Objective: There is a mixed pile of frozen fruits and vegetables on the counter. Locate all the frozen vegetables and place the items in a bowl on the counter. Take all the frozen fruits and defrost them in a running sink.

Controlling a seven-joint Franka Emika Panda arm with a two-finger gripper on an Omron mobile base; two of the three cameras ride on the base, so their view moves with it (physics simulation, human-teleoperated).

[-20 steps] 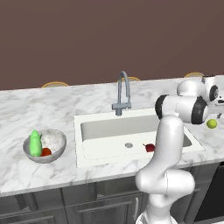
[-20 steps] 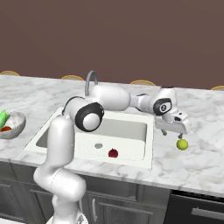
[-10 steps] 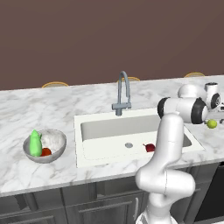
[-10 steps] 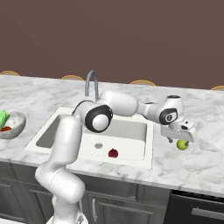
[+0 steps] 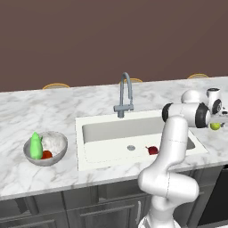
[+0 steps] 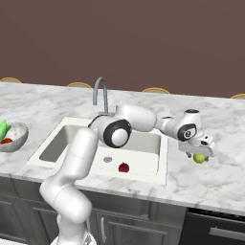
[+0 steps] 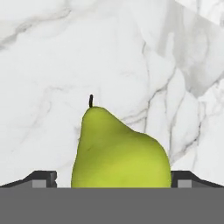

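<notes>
The yellow-green fruit, pear-shaped with a short stem, lies on the white marble counter right of the sink. My gripper is down over it and open, one dark fingertip on each side of it. From the left the fruit peeks out beside the gripper. The dark red pointed piece rests on the sink floor near the drain. The grey bowl at the left holds the green pointed item and the red-orange round one.
The grey gooseneck faucet stands behind the basin; no water shows at its spout. My arm stretches over the sink's right part. Wooden chair backs line the far edge of the counter. Dark cabinets run below.
The gripper has come down from above the yellow-green fruit until its fingers flank it. The fruit itself has stayed in place on the counter.
</notes>
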